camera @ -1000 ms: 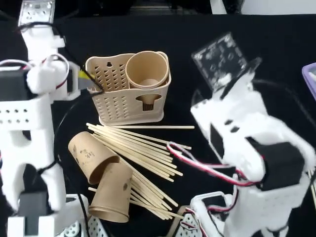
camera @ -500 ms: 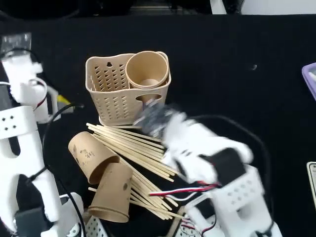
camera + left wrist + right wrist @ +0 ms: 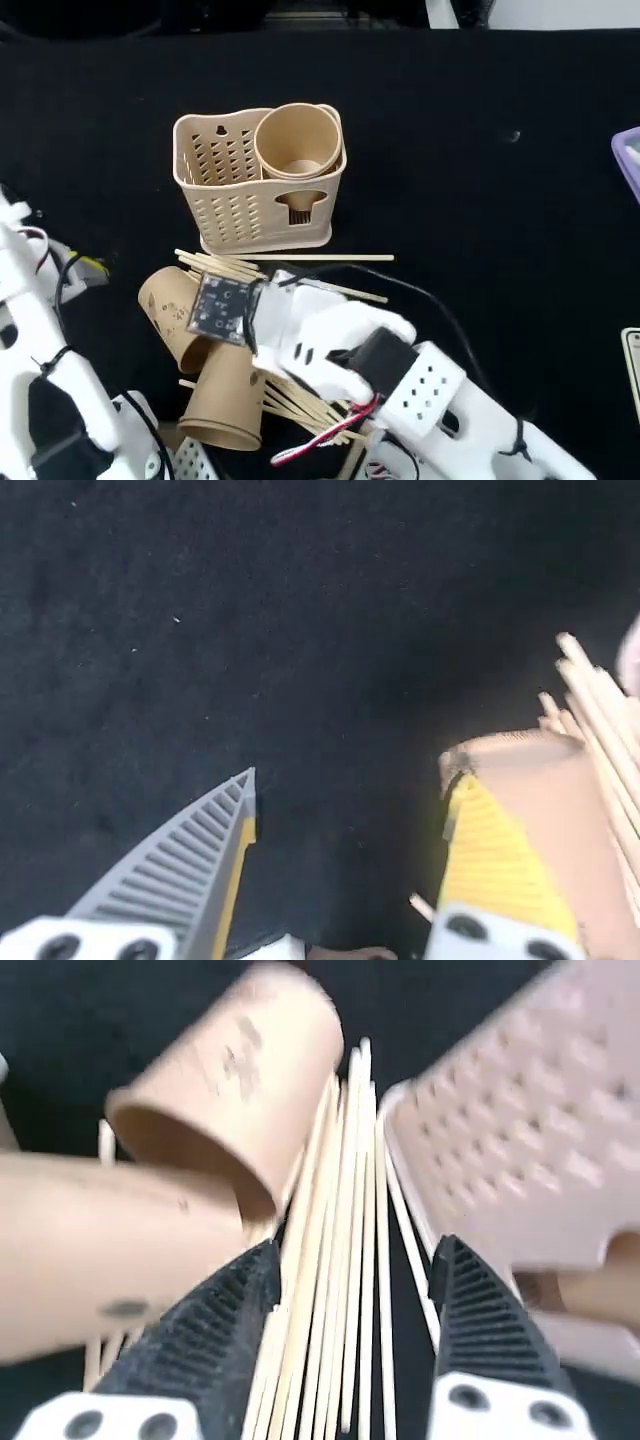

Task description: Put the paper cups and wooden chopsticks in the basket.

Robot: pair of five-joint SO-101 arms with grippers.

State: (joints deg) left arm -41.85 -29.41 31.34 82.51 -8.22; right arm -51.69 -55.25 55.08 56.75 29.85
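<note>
— Where are the pale wooden chopsticks [image 3: 345,1340]?
— Scattered before the beige plastic basket [image 3: 250,215], by two lying brown paper cups [image 3: 225,395]. The right gripper [image 3: 355,1250] is spread above them; the left gripper [image 3: 350,780] is spread over bare table to their left.

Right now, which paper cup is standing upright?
The cup inside the basket; the other two lie on their sides by the chopsticks.
</note>
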